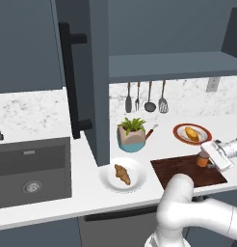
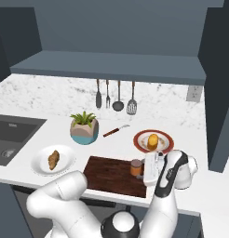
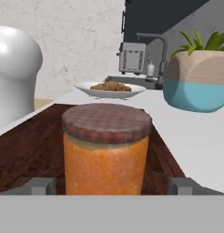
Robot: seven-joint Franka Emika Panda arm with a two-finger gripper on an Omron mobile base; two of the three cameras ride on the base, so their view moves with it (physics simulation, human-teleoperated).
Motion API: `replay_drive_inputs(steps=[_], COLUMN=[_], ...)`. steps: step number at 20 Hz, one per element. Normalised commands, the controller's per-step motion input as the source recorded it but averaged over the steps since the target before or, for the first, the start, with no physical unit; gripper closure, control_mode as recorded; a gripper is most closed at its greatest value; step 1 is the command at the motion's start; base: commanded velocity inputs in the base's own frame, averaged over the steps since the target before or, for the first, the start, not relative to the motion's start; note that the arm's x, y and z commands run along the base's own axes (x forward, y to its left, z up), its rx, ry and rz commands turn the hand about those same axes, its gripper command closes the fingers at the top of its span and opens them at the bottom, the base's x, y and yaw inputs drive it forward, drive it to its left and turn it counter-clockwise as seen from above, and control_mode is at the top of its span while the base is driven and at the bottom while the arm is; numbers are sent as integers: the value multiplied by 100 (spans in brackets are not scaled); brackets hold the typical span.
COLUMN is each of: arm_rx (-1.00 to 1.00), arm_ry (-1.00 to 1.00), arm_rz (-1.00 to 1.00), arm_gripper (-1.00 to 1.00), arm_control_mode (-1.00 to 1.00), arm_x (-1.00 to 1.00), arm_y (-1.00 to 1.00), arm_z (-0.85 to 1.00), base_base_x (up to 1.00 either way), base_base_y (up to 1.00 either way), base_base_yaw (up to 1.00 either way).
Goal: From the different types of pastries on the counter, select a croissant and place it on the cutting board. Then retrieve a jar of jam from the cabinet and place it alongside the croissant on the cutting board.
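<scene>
White marble table [image 2: 200,139] carries everything. Nearest, the jaws [image 3: 112,186] stand spread, their tips just clear on either side of the jar of jam [image 3: 106,152], which stands upright on the right-hand part of the cutting board [image 2: 107,174]; the jar looks released rather than gripped, dead ahead between the tips, so a straight pull back should clear it. Farther left, the croissant [image 1: 122,174] lies on a white plate [image 1: 111,185], not on the board, with the plant pot [image 2: 84,129] behind
</scene>
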Motion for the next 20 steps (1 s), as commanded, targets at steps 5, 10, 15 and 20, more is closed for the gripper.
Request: replay_drive_inputs(steps=[5, 10, 15, 20], arm_rx=[0, -1, -8, -12], arm_ry=[0, 0, -7, -14], arm_rz=[2, 10, 16, 16], arm_gripper=[-100, -100, -100, -100], arm_control_mode=[-100, -100, -100, -100], arm_x=[20, 19, 4, 0], arm_y=[-45, -42, -6, -20], arm_z=[0, 13, 13, 17], base_base_x=[0, 0, 0, 0], base_base_y=[0, 0, 0, 0], base_base_yaw=[0, 0, 0, 0])
